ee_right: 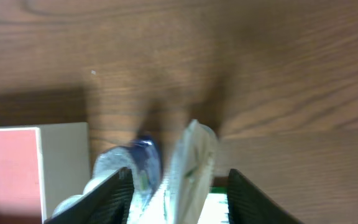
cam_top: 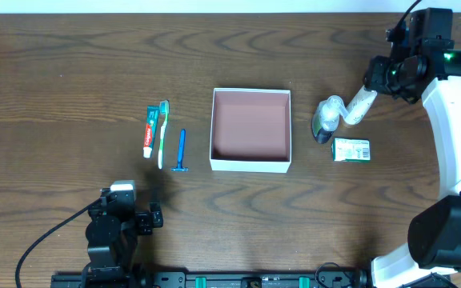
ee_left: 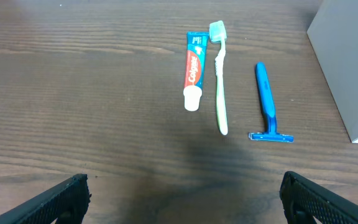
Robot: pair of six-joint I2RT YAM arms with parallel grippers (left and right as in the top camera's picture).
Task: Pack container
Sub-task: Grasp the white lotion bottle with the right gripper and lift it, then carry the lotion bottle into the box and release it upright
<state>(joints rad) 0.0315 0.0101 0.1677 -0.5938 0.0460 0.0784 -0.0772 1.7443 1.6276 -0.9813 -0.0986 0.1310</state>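
Observation:
The container [cam_top: 250, 164], a square white-walled box with a pink-brown inside, sits at the table's centre; its wall also shows in the left wrist view [ee_left: 347, 74] and the right wrist view [ee_right: 64, 168]. Left of it lie a toothpaste tube [cam_top: 148, 132] [ee_left: 193, 71], a green toothbrush [cam_top: 163, 132] [ee_left: 220, 81] and a blue razor [cam_top: 182, 150] [ee_left: 266, 102]. My left gripper [cam_top: 130, 208] [ee_left: 182, 199] is open and empty, near the front edge. My right gripper [cam_top: 377, 86] [ee_right: 176, 199] is half open and closing. Its fingers straddle a white tube [cam_top: 358, 106] [ee_right: 191, 162] with gaps on both sides, beside a clear bottle [cam_top: 326, 118] [ee_right: 114, 165].
A small green-and-white packet [cam_top: 350, 150] lies in front of the white tube, right of the container. The right arm's white links [cam_top: 454, 128] run along the table's right side.

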